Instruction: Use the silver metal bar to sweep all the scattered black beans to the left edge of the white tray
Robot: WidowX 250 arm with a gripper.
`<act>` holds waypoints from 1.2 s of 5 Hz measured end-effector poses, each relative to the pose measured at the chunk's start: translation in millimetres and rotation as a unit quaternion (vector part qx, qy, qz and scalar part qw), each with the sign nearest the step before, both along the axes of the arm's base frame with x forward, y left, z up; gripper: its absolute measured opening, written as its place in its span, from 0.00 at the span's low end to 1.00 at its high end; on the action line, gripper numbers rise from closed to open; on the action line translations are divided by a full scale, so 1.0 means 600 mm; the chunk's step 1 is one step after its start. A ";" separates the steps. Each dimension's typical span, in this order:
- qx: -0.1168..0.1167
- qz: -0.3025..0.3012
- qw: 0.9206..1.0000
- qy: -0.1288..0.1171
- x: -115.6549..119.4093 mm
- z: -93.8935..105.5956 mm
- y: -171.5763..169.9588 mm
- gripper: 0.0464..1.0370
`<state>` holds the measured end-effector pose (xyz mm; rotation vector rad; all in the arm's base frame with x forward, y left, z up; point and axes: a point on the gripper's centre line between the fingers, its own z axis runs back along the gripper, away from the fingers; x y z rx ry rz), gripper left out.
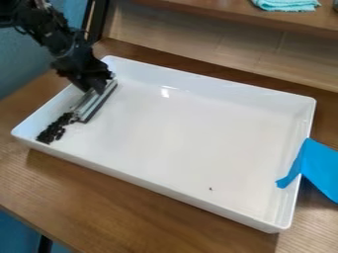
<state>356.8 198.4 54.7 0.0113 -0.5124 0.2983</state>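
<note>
The black gripper [98, 88] hangs over the left end of a white rectangular tray [178, 128], shut on a grey, bar-like scraper [96, 102]. The scraper lies at a slant on the tray floor, close to the left wall. Just past its lower end, a small heap of dark bits [55, 128] sits in the tray's near left corner. A single dark speck [210, 189] lies on the tray floor toward the near right.
A bright blue sheet [320, 168] drapes over the tray's right wall. The tray stands on a brown wooden table [125, 197]. Behind it is a raised wooden shelf [218, 12] bearing a folded teal cloth [286, 4].
</note>
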 end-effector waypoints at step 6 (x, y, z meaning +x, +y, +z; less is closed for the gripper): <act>0.056 -0.037 0.997 -0.025 0.028 0.056 -0.411 0.28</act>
